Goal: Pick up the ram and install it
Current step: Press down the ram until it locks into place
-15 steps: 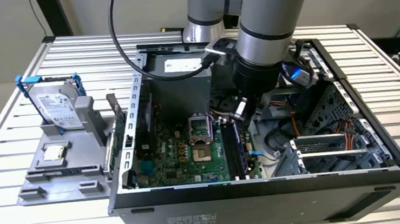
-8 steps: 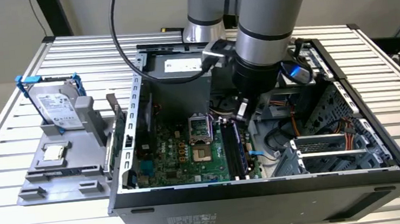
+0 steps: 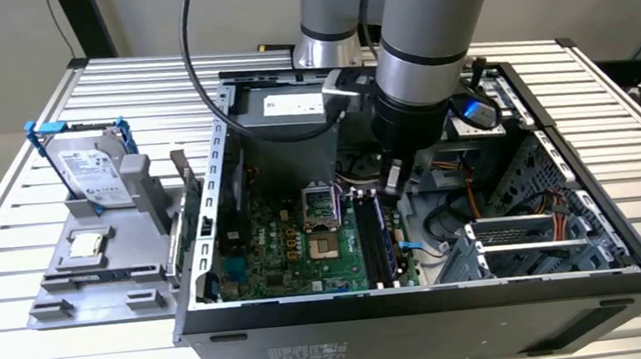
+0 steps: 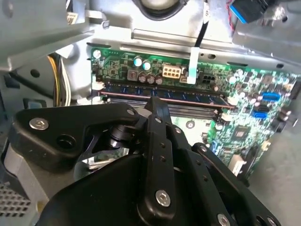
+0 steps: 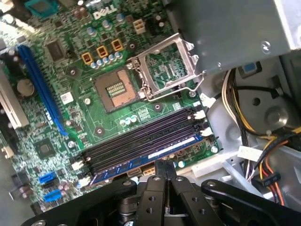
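Dark-blue ram (image 5: 160,151) sits among black slots (image 5: 141,139), beside the hand (image 5: 164,165).

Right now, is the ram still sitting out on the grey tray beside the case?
No. In the first wrist view the ram lies in a motherboard slot, with the gripper closed just above it.

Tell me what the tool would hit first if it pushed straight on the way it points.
Probably the ram, seated in a slot on the motherboard. In the first wrist view the tool, its fingers together, sits just over the stick's edge; the gap is unclear.
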`<state>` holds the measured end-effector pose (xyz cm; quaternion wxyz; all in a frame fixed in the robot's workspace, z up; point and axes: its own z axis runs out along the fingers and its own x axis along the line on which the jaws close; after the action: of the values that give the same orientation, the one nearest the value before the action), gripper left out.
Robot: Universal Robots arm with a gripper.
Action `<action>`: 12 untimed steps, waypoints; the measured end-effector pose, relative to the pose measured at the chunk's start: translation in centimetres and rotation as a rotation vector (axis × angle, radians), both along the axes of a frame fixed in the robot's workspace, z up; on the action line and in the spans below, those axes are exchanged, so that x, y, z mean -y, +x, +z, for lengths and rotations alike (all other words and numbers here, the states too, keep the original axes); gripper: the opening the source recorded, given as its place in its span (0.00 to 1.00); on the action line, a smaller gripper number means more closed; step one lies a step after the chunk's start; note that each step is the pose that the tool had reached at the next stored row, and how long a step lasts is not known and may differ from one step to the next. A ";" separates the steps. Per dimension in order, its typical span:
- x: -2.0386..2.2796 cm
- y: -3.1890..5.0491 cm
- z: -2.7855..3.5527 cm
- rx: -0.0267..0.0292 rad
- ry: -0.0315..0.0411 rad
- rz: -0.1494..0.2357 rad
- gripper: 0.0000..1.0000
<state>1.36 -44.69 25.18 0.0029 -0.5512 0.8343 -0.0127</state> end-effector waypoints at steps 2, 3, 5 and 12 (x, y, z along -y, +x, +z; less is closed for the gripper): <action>0.00 -0.01 0.00 0.0000 0.0000 0.036 0.00; 0.00 -0.02 0.00 0.0000 -0.0001 0.052 0.00; 0.00 -0.02 0.00 0.0000 0.0000 0.082 0.00; 0.01 -0.12 -0.04 0.0000 -0.0001 0.166 0.00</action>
<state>1.24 -44.69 25.15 0.0039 -0.6183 0.7859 -0.0124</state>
